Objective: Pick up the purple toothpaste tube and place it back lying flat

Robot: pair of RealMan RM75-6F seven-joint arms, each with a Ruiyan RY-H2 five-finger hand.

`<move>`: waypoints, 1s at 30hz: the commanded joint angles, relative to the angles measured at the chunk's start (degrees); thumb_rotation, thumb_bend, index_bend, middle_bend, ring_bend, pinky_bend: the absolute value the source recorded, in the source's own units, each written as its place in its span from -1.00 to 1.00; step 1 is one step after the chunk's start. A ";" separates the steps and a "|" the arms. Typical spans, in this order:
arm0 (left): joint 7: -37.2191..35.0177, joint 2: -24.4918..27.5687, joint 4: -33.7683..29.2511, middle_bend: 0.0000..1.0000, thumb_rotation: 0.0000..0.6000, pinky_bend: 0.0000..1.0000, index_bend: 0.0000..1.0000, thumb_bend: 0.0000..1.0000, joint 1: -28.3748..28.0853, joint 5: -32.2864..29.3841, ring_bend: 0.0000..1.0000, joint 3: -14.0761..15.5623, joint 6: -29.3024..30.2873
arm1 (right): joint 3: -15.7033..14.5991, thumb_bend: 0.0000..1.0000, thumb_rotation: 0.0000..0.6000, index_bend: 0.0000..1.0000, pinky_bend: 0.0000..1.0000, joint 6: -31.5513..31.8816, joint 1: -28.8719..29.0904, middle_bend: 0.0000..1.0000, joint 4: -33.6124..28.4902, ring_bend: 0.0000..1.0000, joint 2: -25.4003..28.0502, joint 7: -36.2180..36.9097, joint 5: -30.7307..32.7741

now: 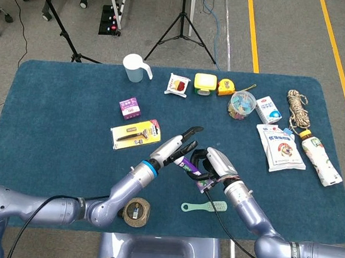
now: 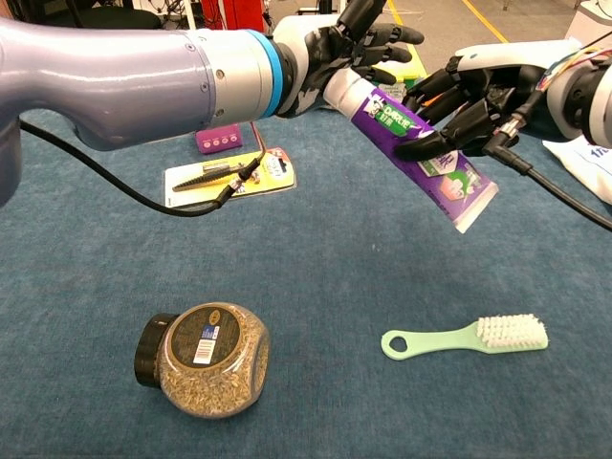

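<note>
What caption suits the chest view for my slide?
The right hand holds the purple plastic toothpaste tube above the blue table.

The purple toothpaste tube (image 2: 413, 146) is held in the air above the blue table (image 2: 316, 287), nearer its front edge than its rear, about midway between the side edges. It is tilted, white cap end raised, flat crimped end lowered. Green and white label printing is seen on its purple body.
</note>
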 commanded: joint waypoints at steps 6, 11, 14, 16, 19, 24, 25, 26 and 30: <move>-0.15 -2.67 1.05 -1.00 -1.00 -1.00 -1.00 -1.00 0.64 1.57 -1.00 -0.93 1.62 | 0.58 1.00 1.00 0.54 1.00 0.04 -0.13 0.70 -0.48 0.88 0.02 1.06 0.96; -1.14 -3.33 1.23 -1.00 -1.00 -1.00 -1.00 -1.00 0.98 1.74 -1.00 -1.70 0.76 | 1.01 1.00 1.00 0.54 1.00 -0.27 -0.32 0.71 -0.78 0.88 0.33 2.01 0.91; -1.90 -3.54 1.18 -1.00 -1.00 -1.00 -1.00 -1.00 1.18 1.64 -1.00 -2.25 0.16 | 1.12 1.00 1.00 0.54 1.00 -0.56 -0.43 0.71 -0.80 0.88 0.39 2.56 0.77; -2.09 -3.62 1.19 -1.00 -1.00 -1.00 -1.00 -1.00 1.22 1.63 -1.00 -2.46 -0.10 | 1.08 1.00 1.00 0.54 1.00 -0.64 -0.45 0.71 -0.68 0.89 0.39 2.64 0.61; -2.29 -3.62 1.07 -1.00 -1.00 -1.00 -1.00 -1.00 1.27 1.60 -1.00 -2.70 -0.58 | 1.12 1.00 1.00 0.54 1.00 -0.67 -0.47 0.71 -0.55 0.89 0.35 2.80 0.53; -1.56 -3.45 1.09 -1.00 -1.00 -1.00 -1.00 -1.00 1.09 1.07 -1.00 -2.56 -1.17 | 1.10 1.00 1.00 0.55 1.00 -0.43 -0.41 0.71 -0.50 0.89 0.31 2.60 0.57; -1.30 -3.40 1.10 -1.00 -1.00 -1.00 -1.00 -1.00 1.01 0.86 -1.00 -2.46 -1.28 | 1.09 1.00 1.00 0.55 1.00 -0.33 -0.40 0.71 -0.48 0.89 0.27 2.52 0.58; -0.43 -3.27 1.20 -1.00 -1.00 -1.00 -1.00 -1.00 0.75 0.39 -1.00 -2.11 -1.39 | 0.98 1.00 1.00 0.55 1.00 -0.14 -0.31 0.71 -0.50 0.89 0.23 2.14 0.61; 2.07 -3.01 1.15 -1.00 -1.00 -1.00 -1.00 -1.00 -0.07 -1.60 -1.00 -1.63 -1.14 | 0.67 1.00 1.00 0.55 1.00 1.05 0.03 0.72 -0.74 0.90 0.02 0.43 1.21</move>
